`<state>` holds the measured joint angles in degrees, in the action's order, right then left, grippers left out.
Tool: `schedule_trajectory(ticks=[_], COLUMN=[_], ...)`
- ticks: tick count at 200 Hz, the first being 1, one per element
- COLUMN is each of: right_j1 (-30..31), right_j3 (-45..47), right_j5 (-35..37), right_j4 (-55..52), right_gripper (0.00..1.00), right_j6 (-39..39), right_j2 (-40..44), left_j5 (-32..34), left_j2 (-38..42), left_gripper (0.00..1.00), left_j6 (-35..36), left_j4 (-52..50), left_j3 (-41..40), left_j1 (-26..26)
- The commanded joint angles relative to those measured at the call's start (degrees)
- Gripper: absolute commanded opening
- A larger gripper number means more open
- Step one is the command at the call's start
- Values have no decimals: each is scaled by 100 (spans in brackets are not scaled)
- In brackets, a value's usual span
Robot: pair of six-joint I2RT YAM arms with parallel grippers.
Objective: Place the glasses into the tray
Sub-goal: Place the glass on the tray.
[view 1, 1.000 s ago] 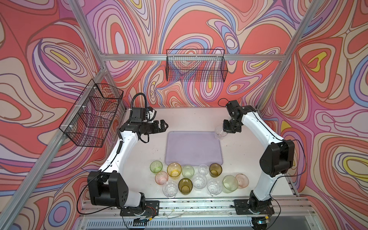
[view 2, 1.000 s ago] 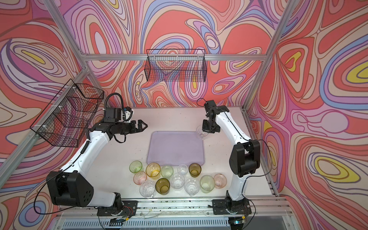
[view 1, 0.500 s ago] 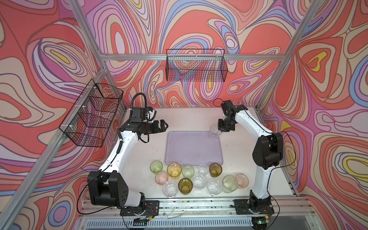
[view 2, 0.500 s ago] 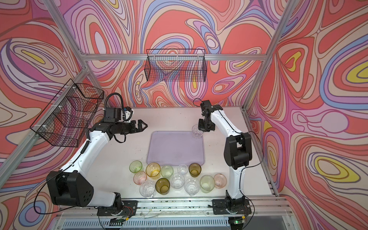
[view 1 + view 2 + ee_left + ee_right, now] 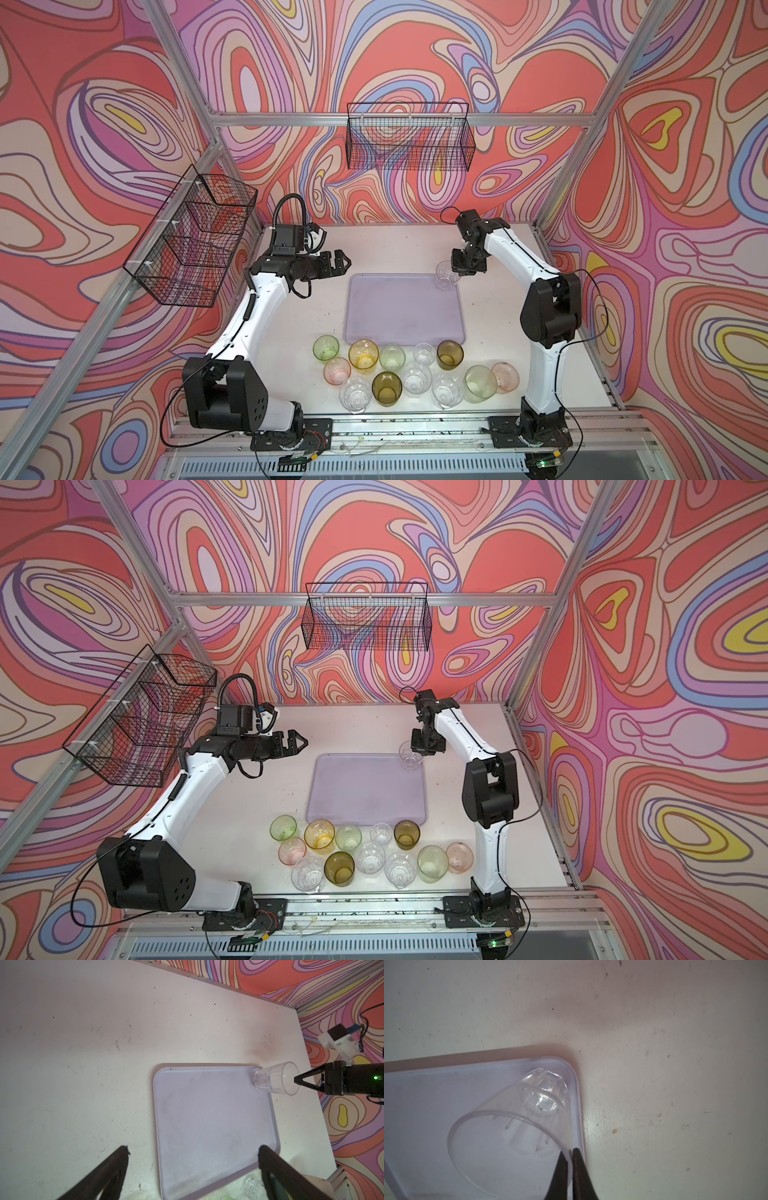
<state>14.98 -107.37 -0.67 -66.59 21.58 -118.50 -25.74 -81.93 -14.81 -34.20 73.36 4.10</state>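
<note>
Foreground: twelve glasses (image 5: 416, 377) in a loose cluster on the white desk (image 5: 291, 332), between the bases of the two arms. Four are clear, three green, two olive-brown, two pink and one amber. The row farther from the camera reads, left to right, green, amber glass (image 5: 363, 354), pale green, small clear, olive-brown glass (image 5: 449, 354). It lies just beside the near edge of the tray, outside its rim. The same order appears in both top views.

Middle ground: lavender tray (image 5: 403, 316), flat on the desk, with a low rim and rounded corners. At its far right corner is one clear glass (image 5: 445, 277), mouth up. The right wrist view shows the faceted base of this glass inside the corner of the rim. Whether the base rests on the tray floor cannot be told. The right claw (image 5: 572, 1150) is pressed together on the wall of the clear glass at the lip, one finger (image 5: 560, 1176) inside the mouth and the other outside, so that the glass is pinched by its edge. The left claw (image 5: 343, 264) is spread wide and holds nothing. It hangs above the desk near the far left corner of the tray, tips pointing toward the right arm.

Background: a black wire basket (image 5: 195, 241) with several compartments on the left wall and a second basket (image 5: 409, 141) on the back wall, both against swirling red, pink and lilac wallpaper.
</note>
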Motion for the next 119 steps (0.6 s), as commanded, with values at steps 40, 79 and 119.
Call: schedule_trajectory(ticks=[40,79,119], right_j1=[31,31,31], right_j3=[-111,-135,-179], right_j5=[96,66,126], right_j4=[-23,44,22], right_gripper=[1,11,19], right_j6=[10,91,121], right_j2=[-200,-222,-192], left_j5=[-48,-71,-67], left_j2=[-86,-95,-104], left_gripper=[100,100,100], left_j6=[30,31,39], left_j4=[-194,-198,-212], left_j3=[64,64,64], left_j1=[8,4,12])
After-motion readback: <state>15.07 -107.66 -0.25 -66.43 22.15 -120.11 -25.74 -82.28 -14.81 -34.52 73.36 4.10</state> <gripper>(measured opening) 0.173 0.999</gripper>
